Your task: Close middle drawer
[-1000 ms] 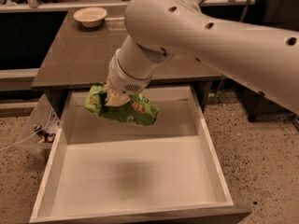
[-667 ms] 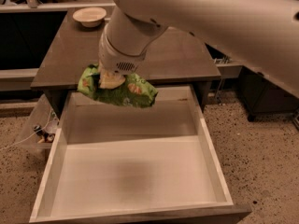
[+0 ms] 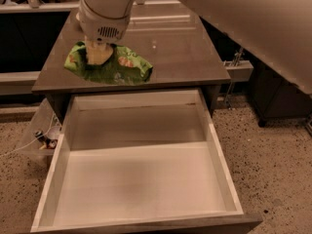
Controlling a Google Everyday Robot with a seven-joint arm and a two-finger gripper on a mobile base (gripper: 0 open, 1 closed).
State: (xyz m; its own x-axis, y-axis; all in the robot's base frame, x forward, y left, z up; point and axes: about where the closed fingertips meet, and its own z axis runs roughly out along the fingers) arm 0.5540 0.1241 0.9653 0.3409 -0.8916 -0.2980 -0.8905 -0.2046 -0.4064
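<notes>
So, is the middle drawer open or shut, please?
Open: middle drawer pulled out, floor bare. The claw holds a green bag over the cabinet top.

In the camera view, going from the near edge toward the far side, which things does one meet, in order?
middle drawer, open and empty → gripper shut on the green bag, over the near left part of the cabinet top → rest of the cabinet top
</notes>
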